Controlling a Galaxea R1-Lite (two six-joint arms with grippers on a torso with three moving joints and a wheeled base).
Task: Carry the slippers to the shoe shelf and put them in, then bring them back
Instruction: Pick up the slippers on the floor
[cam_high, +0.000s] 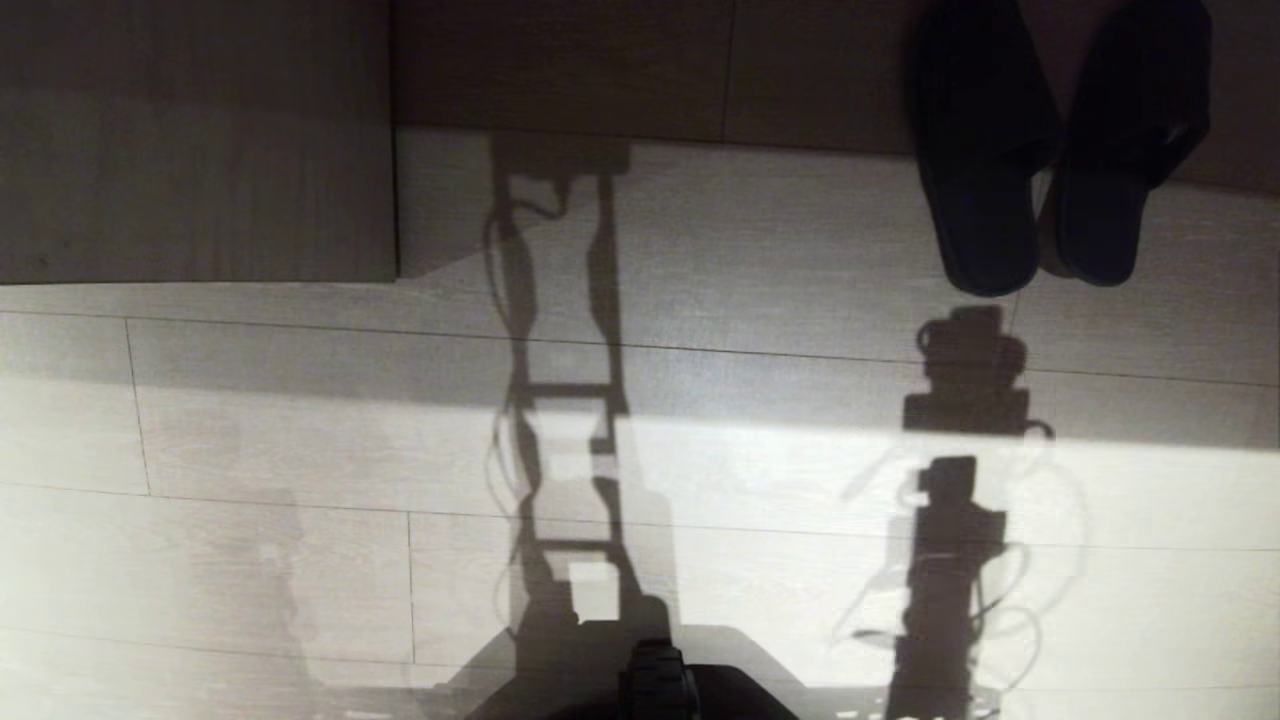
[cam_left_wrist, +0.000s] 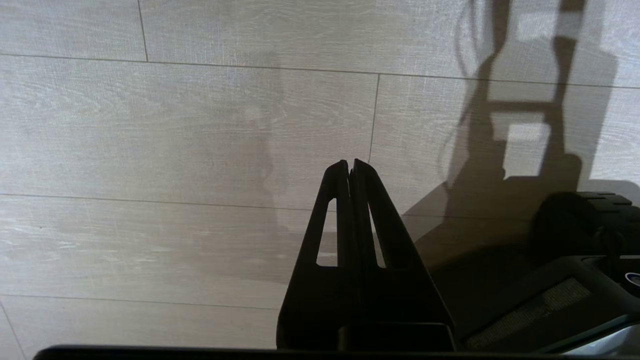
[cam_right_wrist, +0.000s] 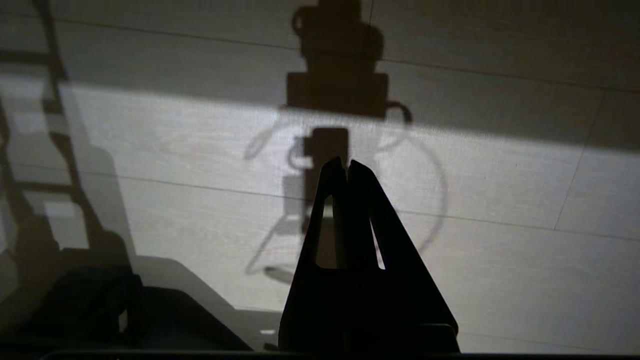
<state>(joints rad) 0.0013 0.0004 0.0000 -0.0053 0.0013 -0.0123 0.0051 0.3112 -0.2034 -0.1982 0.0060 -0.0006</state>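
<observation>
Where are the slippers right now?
In the head view, the pair of dark soft fabric slippers lies side by side on the pale wood-plank floor, far ahead on the robot's right; neither claw touches them.

Home entryway, pale wood-plank floor (cam_high: 300, 450), slippers (cam_high: 1050, 160) by wall
</observation>
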